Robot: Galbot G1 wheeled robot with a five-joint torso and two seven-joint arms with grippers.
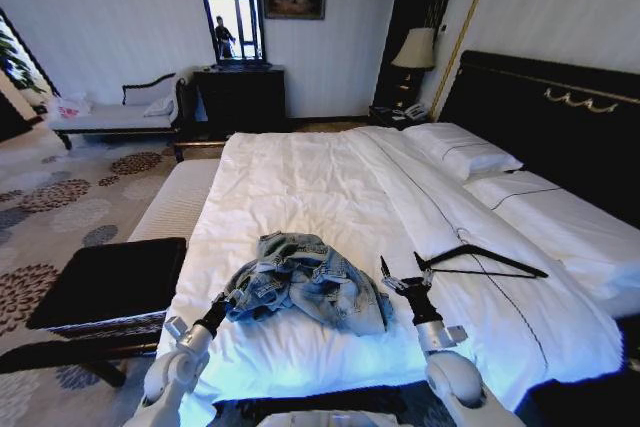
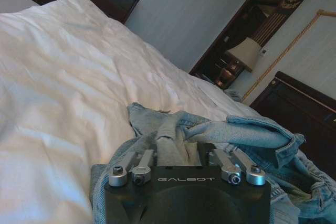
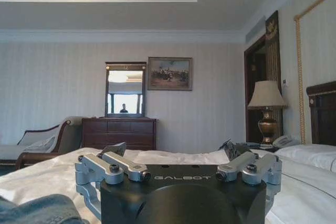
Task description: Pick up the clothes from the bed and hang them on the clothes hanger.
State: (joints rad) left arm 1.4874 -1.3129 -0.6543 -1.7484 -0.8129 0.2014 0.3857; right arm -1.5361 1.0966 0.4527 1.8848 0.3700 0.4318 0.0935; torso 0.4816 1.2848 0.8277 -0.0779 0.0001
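1. Left claw (image 1: pixel 233 298) pinches a fold of the denim jacket (image 1: pixel 305 280), heaped on the bed (image 1: pixel 300 177).
2. Right claw (image 1: pixel 401 272), spread empty, waits between jacket and hanger (image 1: pixel 480 259).
3. Best practice: lift slowly, checking the fold holds.

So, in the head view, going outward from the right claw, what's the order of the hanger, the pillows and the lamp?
From the right claw:
1. Clothes hanger, just beyond it on the bed.
2. Pillows, farther up by the headboard.
3. Lamp, farthest, in the back corner.
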